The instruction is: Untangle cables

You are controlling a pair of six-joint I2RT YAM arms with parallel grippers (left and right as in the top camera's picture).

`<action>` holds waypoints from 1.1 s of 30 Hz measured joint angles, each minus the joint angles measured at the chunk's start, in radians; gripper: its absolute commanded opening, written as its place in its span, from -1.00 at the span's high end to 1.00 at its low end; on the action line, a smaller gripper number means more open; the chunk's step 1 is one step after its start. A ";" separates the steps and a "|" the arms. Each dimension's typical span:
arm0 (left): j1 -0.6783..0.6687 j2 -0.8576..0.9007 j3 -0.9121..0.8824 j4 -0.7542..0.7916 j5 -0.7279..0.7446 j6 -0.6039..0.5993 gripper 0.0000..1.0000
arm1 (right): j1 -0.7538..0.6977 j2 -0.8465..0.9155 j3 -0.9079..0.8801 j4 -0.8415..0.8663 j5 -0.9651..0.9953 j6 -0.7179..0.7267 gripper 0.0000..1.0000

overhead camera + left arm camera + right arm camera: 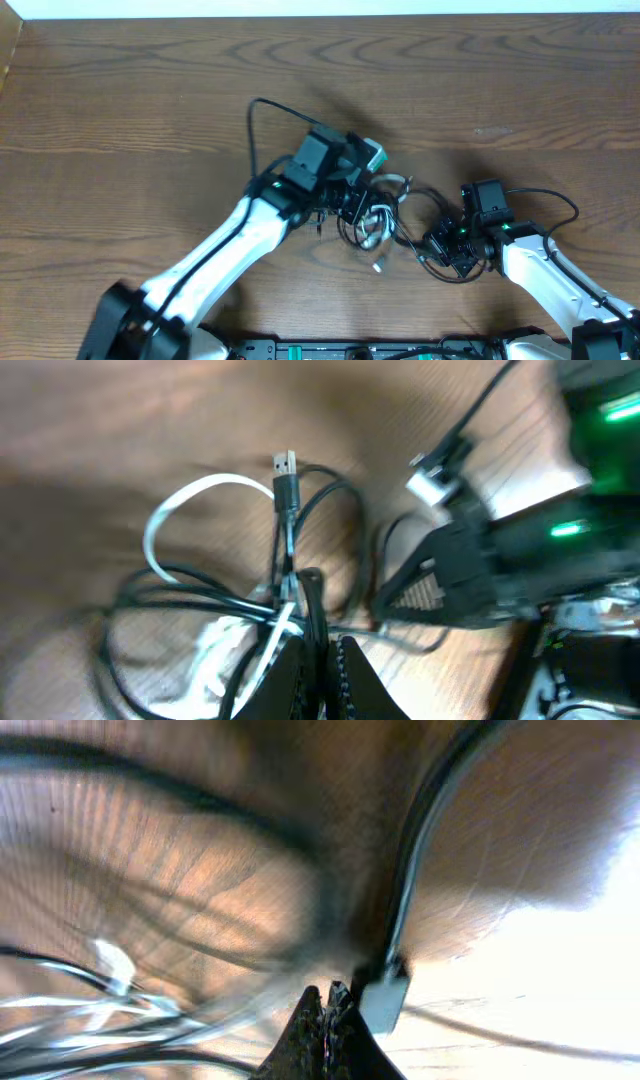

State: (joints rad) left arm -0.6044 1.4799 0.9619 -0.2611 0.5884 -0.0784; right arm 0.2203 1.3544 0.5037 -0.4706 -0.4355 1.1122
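Matt wood-grain table (120,100), smooth black cables (357,530), shiny metal plug (284,462), white cable (175,500) perhaps rubbery plastic

Dark brown wood-grain table (150,80), with a pale strip (320,8) along its far edge

Dark wood-grain table (120,90), perhaps white wall (300,8)

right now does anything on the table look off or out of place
Only the tangle itself: the cables lie knotted near the middle of the table, black loops crossing a white cord, one plug sticking out. The left gripper pinches strands at the knot. Nothing looks damaged or spilled.
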 measured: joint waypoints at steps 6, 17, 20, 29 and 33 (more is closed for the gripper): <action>0.001 -0.072 0.000 -0.023 -0.014 -0.001 0.85 | 0.000 0.000 0.000 0.000 0.016 -0.005 0.98; -0.027 -0.035 0.000 -0.086 -0.027 -0.003 0.85 | -0.006 0.000 0.000 0.133 -0.090 -0.202 0.73; -0.053 -0.014 0.000 -0.089 -0.023 0.005 0.85 | -0.037 -0.004 0.000 0.174 -0.161 -0.231 0.47; -0.108 0.072 0.000 -0.067 0.012 0.027 0.85 | -0.108 -0.013 0.000 0.190 -0.351 -0.215 0.38; -0.113 0.090 0.000 -0.017 0.012 0.006 0.85 | -0.094 -0.013 0.000 0.163 -0.394 -0.140 0.53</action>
State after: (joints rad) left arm -0.7174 1.5700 0.9619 -0.2779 0.6006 -0.0727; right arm 0.1265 1.3415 0.5037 -0.3077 -0.8291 0.9718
